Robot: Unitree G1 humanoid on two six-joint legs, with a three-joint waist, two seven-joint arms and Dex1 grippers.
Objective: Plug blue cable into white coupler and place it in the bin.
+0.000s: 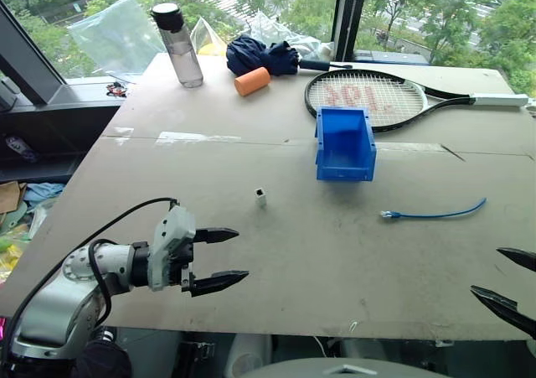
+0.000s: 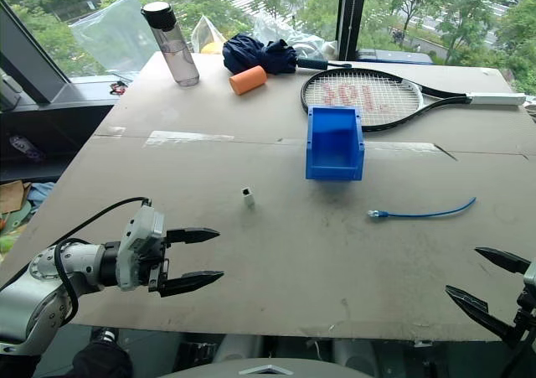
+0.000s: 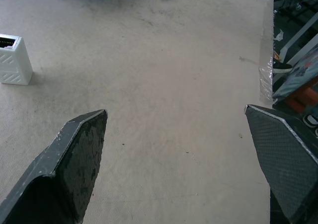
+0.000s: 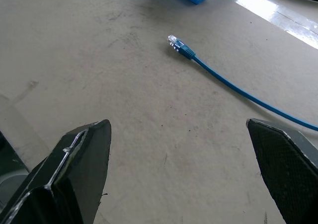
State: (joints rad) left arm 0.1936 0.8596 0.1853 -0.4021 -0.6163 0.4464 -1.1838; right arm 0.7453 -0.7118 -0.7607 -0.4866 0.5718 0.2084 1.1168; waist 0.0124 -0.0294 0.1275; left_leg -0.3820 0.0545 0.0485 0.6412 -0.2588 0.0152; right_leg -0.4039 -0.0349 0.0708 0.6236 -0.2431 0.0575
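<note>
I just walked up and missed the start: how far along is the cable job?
Nothing looks done yet. The blue cable lies loose on the table, unplugged and apart from the white coupler, which stands alone. The bin looks empty. Nothing is in hand: the left hand and right hand hover open and empty near the table's near edge. Grasping, plugging and binning all remain.
</note>
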